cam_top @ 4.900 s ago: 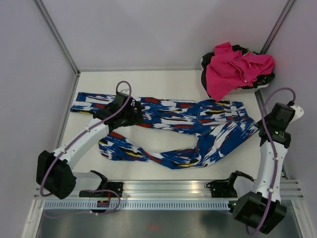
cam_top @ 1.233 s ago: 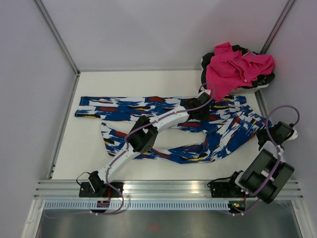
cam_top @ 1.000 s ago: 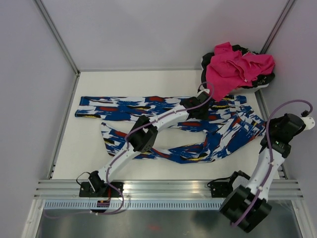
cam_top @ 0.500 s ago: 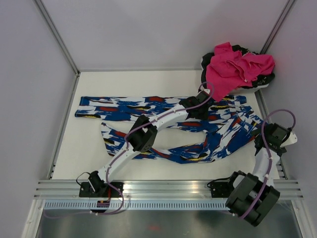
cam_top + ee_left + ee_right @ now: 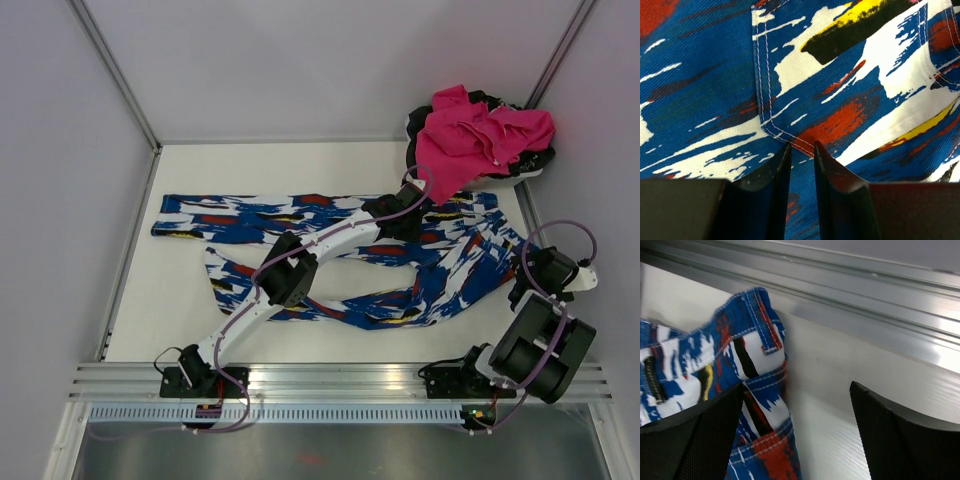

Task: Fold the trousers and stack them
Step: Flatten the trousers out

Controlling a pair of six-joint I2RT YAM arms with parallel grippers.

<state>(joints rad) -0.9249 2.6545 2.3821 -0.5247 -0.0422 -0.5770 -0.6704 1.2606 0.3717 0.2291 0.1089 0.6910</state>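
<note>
Diagonally, the left arm (image 5: pixel 330 240) reaches across the royal-blue blotched fabric trousers (image 5: pixel 230 212), jaws nearly closed; the folded right arm (image 5: pixel 540 345) holds its jaws wide beside the waistband (image 5: pixel 757 337).

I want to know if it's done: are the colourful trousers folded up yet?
Not folded. The trousers lie spread flat across the table, both legs stretched out apart toward the left.

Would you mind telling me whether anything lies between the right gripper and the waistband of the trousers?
Nothing visible does. The right gripper is open above bare table, with the waistband corner of the trousers right beside one finger. The pink clothes lie at the far corner.
</note>
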